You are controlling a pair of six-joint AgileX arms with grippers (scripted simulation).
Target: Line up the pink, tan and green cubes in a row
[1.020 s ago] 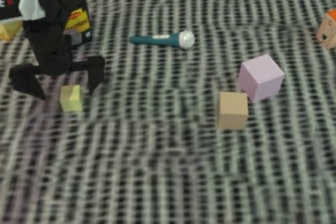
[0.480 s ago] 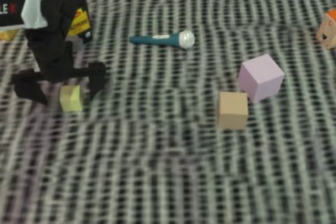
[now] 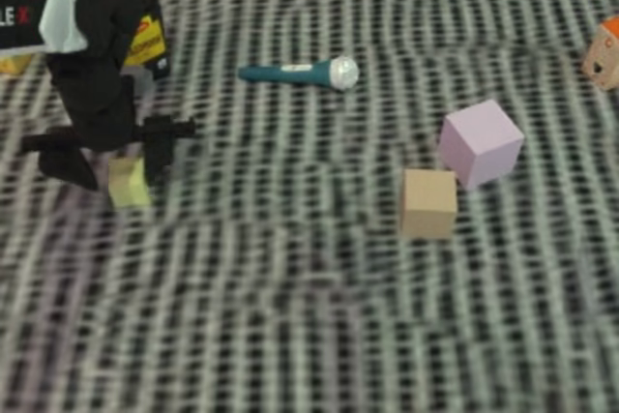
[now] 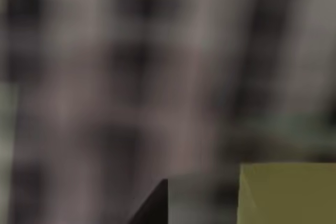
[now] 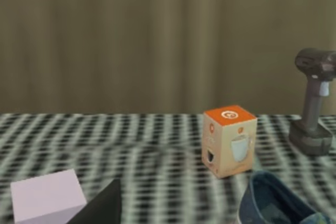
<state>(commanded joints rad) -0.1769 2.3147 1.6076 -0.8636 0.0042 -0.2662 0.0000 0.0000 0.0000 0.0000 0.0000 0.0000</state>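
The small yellow-green cube (image 3: 129,184) lies at the table's left, and it fills a corner of the left wrist view (image 4: 289,192). My left gripper (image 3: 120,173) is lowered over it, open, with one dark finger on each side. A narrow gap shows between one finger (image 4: 153,207) and the cube. The tan cube (image 3: 427,202) sits right of centre, and the larger pink cube (image 3: 480,142) stands just behind it to the right, almost touching it. My right arm is out of the top view. Its wrist view shows one dark finger (image 5: 102,208) beside the pink cube (image 5: 46,196).
A teal microphone (image 3: 300,72) lies at the back centre. An orange-topped carton is at the back right and a yellow box (image 3: 145,44) sits under the left arm. The right wrist view also shows the orange-topped carton (image 5: 229,140), a drill (image 5: 314,108) and a blue shoe (image 5: 278,203).
The left gripper's fingers have drawn inward around the green cube and sunk a little lower. The cubes have not moved.
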